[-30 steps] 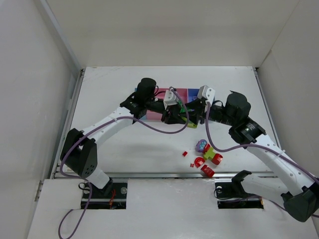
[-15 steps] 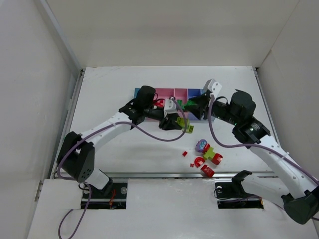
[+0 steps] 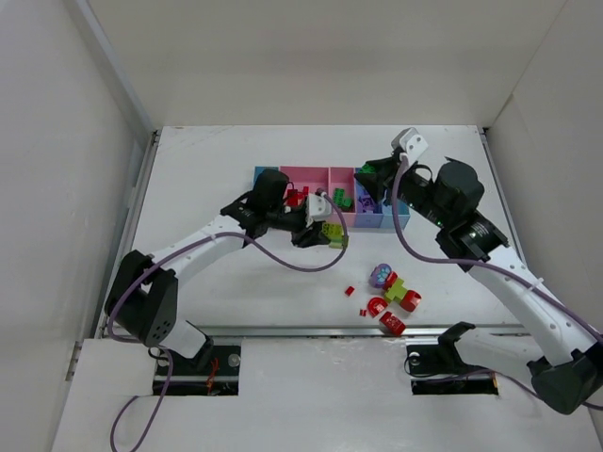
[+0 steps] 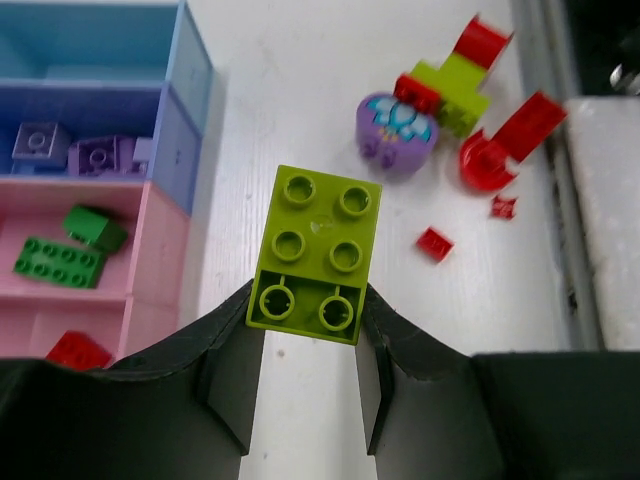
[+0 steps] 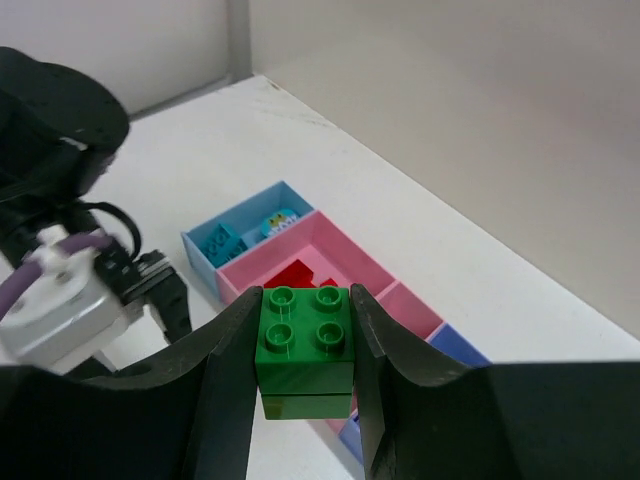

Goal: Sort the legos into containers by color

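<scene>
My left gripper (image 4: 310,300) is shut on a yellow-green lego (image 4: 318,250), held above the table just in front of the containers (image 4: 180,140). From above, that gripper (image 3: 325,233) sits near the pink bins' front edge. My right gripper (image 5: 305,310) is shut on a dark green lego (image 5: 304,340), two bricks stacked. It hangs over the right part of the containers (image 3: 311,170), where the right gripper (image 3: 372,171) shows from above. Green legos (image 4: 70,245) lie in a pink bin, purple ones (image 4: 80,150) in the purple-blue bin, and red ones (image 5: 300,272) in the wide pink bin.
Loose legos lie on the table near the front edge: a purple dome (image 3: 381,275), a yellow-green and red cluster (image 3: 400,294), curved red pieces (image 3: 384,315) and a tiny red brick (image 3: 350,291). Teal bricks (image 5: 225,243) sit in the left light blue bin.
The two grippers, close together over the bins a second ago, have drawn apart. The left moved left and nearer with the yellow-green lego; the right pulled back and to the right with the green one.
</scene>
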Controlling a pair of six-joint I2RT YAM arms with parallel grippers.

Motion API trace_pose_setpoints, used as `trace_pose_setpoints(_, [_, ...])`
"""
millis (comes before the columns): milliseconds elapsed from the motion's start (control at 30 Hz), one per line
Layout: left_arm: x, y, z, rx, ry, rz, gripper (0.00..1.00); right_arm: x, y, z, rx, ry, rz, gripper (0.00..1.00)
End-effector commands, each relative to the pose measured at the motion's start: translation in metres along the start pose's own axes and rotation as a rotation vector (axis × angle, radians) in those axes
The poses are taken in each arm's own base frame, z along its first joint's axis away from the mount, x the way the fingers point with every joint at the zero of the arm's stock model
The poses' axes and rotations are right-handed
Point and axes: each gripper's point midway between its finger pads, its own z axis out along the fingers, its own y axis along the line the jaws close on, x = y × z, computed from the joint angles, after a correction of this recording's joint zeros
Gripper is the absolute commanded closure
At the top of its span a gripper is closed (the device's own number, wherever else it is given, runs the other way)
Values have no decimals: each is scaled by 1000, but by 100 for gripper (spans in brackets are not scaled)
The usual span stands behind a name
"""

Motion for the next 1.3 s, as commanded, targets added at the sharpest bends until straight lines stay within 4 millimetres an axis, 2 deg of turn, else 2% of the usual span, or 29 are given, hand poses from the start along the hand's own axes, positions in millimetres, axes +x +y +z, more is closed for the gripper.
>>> trace_pose_setpoints(0, [42, 8, -18, -79, 177, 145, 100, -1, -12, 7, 65, -9, 18, 100])
trace_pose_setpoints(33, [56, 11, -21, -93, 231, 189, 100, -1, -9, 8, 49, -11, 27, 100])
trace_pose_setpoints(100, [86, 19, -32, -126, 363, 289, 100, 11, -6, 16, 25, 20, 35, 100])
trace_pose_setpoints(233, [111, 18, -37, -89, 453, 366, 99, 25, -2, 25, 1, 53, 63, 100])
trace_pose_setpoints(333, [112, 15, -33, -64, 435, 367, 80, 29, 0, 30, -12, 65, 76, 100])
trace_pose_setpoints(367, [115, 13, -33, -56, 440, 370, 75, 25, 1, 30, -23, 55, 74, 100])
trace_pose_setpoints(400, [114, 11, -32, -49, 430, 369, 64, 24, 3, 30, -34, 53, 74, 100])
trace_pose_setpoints(500, [119, 11, -30, -42, 435, 372, 52, 28, 3, 32, -35, 62, 77, 100])
trace_pose_setpoints(533, [119, 11, -30, -42, 435, 372, 44, 28, 3, 32, -35, 62, 77, 100])
trace_pose_setpoints(633, [119, 15, -31, -60, 444, 382, 26, 24, 3, 30, -34, 53, 74, 100])
trace_pose_setpoints(667, [119, 15, -31, -62, 443, 373, 15, 25, 5, 28, -43, 52, 75, 100])
trace_pose_setpoints(767, [100, 24, -31, -110, 410, 341, 9, 20, 12, 26, -80, 39, 62, 100])
trace_pose_setpoints(800, [81, 28, -28, -118, 360, 334, 8, 20, 15, 25, -100, 36, 52, 100])
trace_pose_setpoints(900, [41, 33, -25, -128, 244, 263, 8, 13, 37, 20, -233, 9, 27, 100])
trace_pose_setpoints(933, [9, 33, -24, -106, 146, 231, 8, 9, 40, 16, -261, -3, 25, 100])
trace_pose_setpoints(1000, [-24, 26, -26, -58, 44, 205, 8, 2, 55, 12, -356, -26, 11, 100])
trace_pose_setpoints(1033, [-52, 21, -28, -7, -53, 217, 8, -2, 60, 10, -385, -38, 8, 100])
trace_pose_setpoints(1067, [-64, 14, -28, 27, -99, 165, 8, -4, 69, 6, -444, -49, -3, 100])
trace_pose_setpoints(1133, [-92, 8, -33, 71, -199, 171, 9, -12, 77, 0, -492, -72, -11, 100])
trace_pose_setpoints(1200, [-112, -7, -41, 156, -281, 134, 9, -19, 84, -6, -539, -95, -22, 100])
trace_pose_setpoints(1267, [-126, -17, -47, 191, -344, 179, 9, -23, 86, -10, -549, -107, -28, 100])
